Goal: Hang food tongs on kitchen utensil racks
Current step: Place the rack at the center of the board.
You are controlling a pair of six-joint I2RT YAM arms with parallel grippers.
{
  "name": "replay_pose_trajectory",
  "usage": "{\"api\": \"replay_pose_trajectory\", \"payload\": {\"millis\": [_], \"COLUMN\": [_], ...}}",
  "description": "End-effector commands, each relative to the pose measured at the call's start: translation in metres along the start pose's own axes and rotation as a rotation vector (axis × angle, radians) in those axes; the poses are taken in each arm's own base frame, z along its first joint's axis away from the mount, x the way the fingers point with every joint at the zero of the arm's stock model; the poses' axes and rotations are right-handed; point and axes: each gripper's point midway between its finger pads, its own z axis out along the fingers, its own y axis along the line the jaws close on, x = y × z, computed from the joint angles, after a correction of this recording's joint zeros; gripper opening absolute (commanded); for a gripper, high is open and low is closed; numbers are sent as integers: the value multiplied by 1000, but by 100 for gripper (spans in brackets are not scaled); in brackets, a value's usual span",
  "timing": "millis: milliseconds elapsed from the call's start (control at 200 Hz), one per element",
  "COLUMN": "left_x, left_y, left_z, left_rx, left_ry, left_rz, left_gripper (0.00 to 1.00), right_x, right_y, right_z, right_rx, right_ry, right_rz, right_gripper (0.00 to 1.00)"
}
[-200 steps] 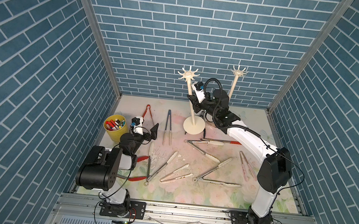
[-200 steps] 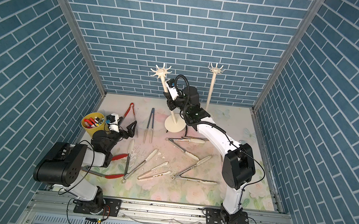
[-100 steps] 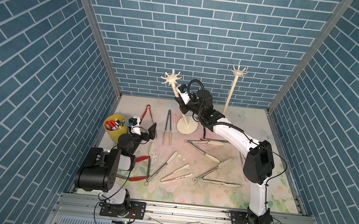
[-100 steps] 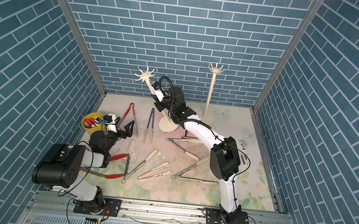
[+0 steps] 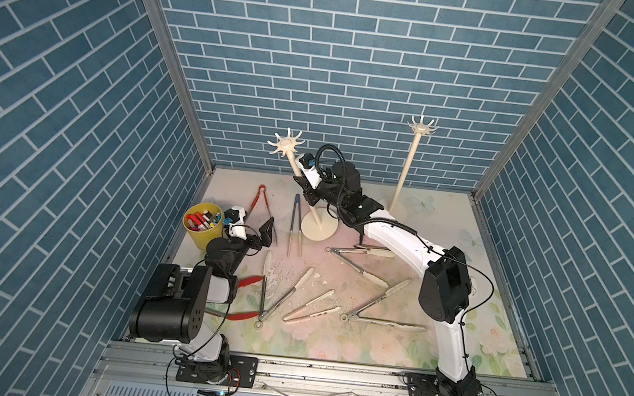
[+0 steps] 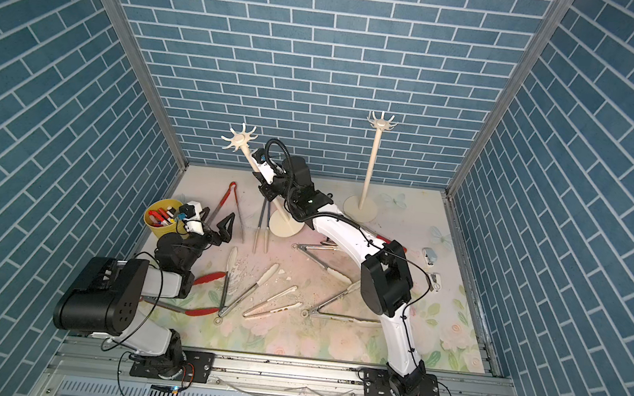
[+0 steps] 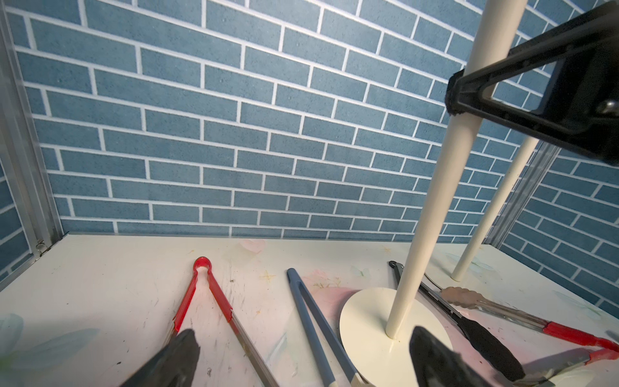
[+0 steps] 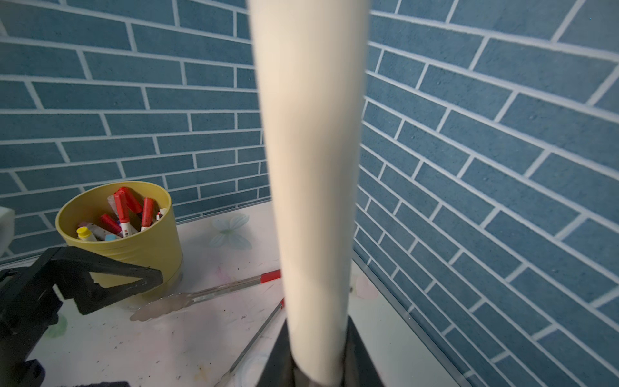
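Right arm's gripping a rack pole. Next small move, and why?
Probably tip the rack upright, base flat, before letting go: the right gripper is clamped on its pole, which leans toward the left arm's side, with the blue tongs beside its base. The left gripper is open, empty.

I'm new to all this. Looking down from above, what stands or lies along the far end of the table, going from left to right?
In a top view: yellow cup → red tongs → blue tongs → tilted rack's base → upright rack.
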Motion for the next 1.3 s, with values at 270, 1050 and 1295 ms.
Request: {"api": "replay_pose_trajectory", "payload": {"millis": [270, 1050, 1295], "left_x": [-9, -5, -3], "left_y": [3, 2, -3], "left_z": [-5, 0, 3], "left_rx": [-17, 1, 37], "left_ry": [-31, -18, -6], "left_rz": [8, 0, -30], "left_gripper": [99, 99, 99], "right_x": [-70, -33, -11], "right_y": [16, -17, -27], "right_z": [-7, -29, -44], "right_rx": [-16, 83, 110], "right_ry": [-201, -233, -213], "right_rz": [17, 218, 266], "right_gripper": [0, 0, 0]}}
